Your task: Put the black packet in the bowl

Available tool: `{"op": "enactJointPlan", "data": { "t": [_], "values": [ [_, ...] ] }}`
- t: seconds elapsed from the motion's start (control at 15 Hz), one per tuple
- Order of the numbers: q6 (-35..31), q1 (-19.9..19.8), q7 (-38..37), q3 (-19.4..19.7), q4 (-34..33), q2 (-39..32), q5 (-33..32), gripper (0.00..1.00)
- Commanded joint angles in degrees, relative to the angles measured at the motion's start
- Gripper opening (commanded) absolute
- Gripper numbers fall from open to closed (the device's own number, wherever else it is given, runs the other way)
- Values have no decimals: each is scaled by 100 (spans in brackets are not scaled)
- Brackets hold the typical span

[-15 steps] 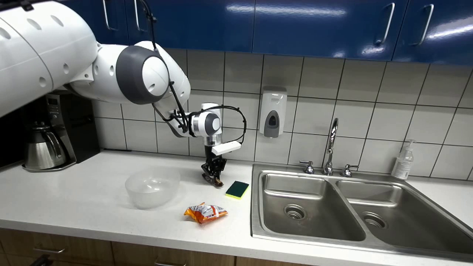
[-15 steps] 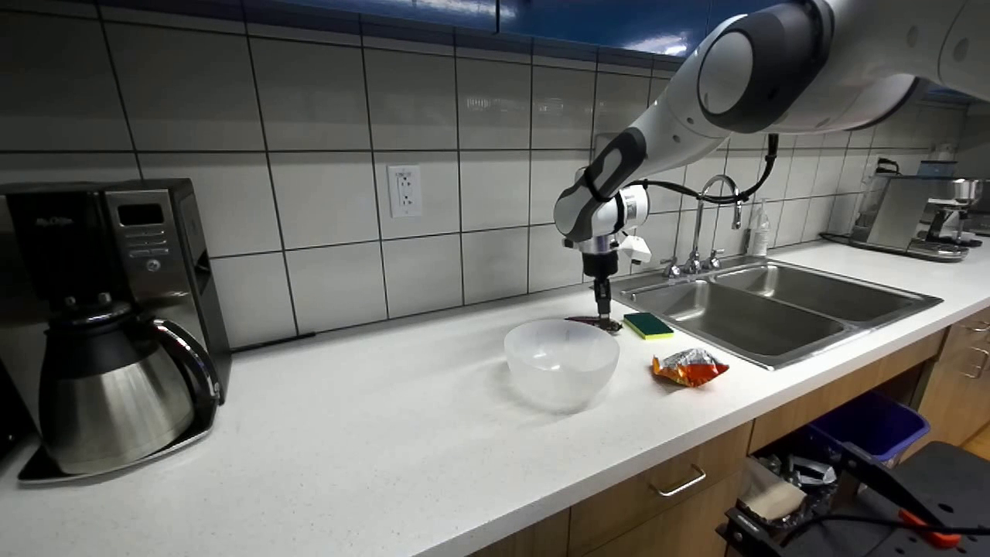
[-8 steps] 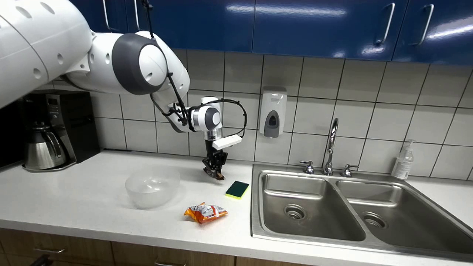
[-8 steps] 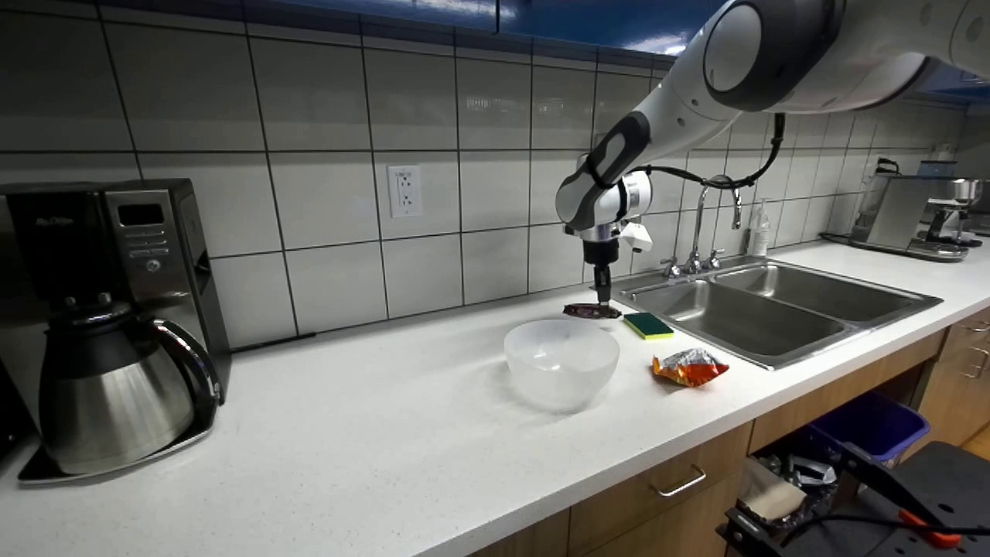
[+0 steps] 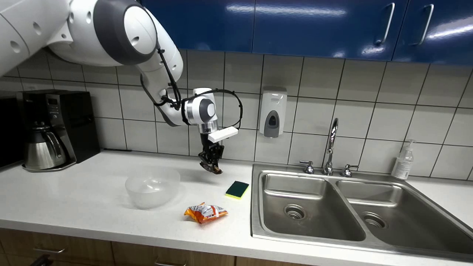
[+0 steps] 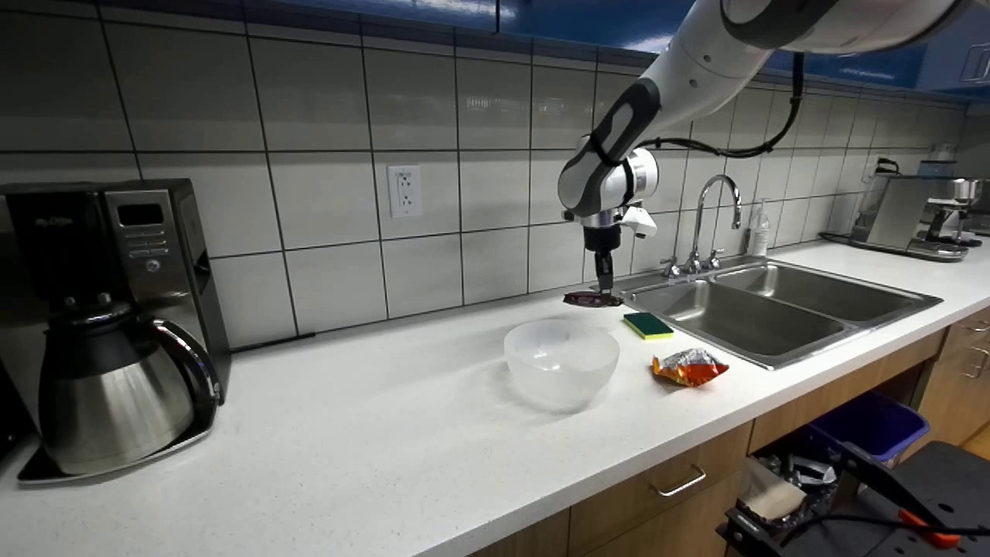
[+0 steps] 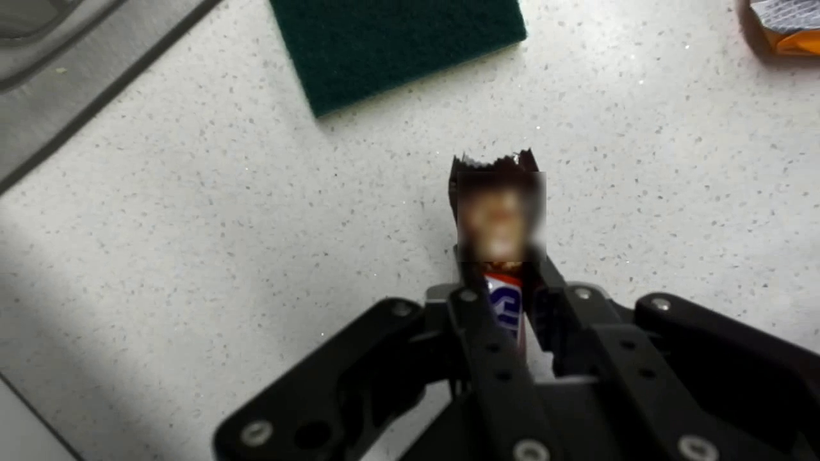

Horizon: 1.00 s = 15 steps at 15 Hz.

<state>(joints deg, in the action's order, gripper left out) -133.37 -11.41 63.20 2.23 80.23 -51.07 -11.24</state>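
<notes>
The black packet (image 6: pixel 584 299) is a slim dark wrapper held about level above the counter. It also shows in an exterior view (image 5: pixel 207 167) and in the wrist view (image 7: pixel 494 164), where a red, white and blue label sits between the fingers. My gripper (image 6: pixel 604 285) is shut on the packet; in the wrist view its fingers (image 7: pixel 503 272) press on both sides. The middle of the packet is blurred there. The translucent whitish bowl (image 6: pixel 562 367) stands upright on the counter, apart from the gripper; it also shows in an exterior view (image 5: pixel 152 190). It is out of the wrist view.
A green sponge (image 5: pixel 237 189) and an orange-red packet (image 5: pixel 205 213) lie on the counter near the bowl. The sink (image 5: pixel 255 207) is beside them. A tiled wall (image 5: pixel 170 136) rises behind the gripper. A coffee maker (image 6: pixel 155 255) stands at the counter's far end from the sink.
My gripper has risen from the counter with the black packet in it. In an exterior view it has barely shifted sideways. The bowl, sponge and orange-red packet have not moved.
</notes>
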Motion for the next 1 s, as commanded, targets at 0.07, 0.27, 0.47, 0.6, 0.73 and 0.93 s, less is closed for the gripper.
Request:
{"op": "enactJointPlan", "data": {
  "t": [0.07, 0.27, 0.47, 0.6, 0.73, 0.93],
  "values": [
    [-409, 216, -269, 95, 1252, 956, -333, 5],
    [-573, 322, -349, 75, 1754, 1328, -496, 5],
    [-732, 448, -439, 65, 2235, 1668, -638, 5],
    [-824, 551, -523, 63, 2538, 1887, -737, 5],
    [-913, 650, -631, 64, 2824, 2094, -848, 5],
    [-1039, 767, -705, 40, 3224, 2379, -1038, 5]
  ]
}}
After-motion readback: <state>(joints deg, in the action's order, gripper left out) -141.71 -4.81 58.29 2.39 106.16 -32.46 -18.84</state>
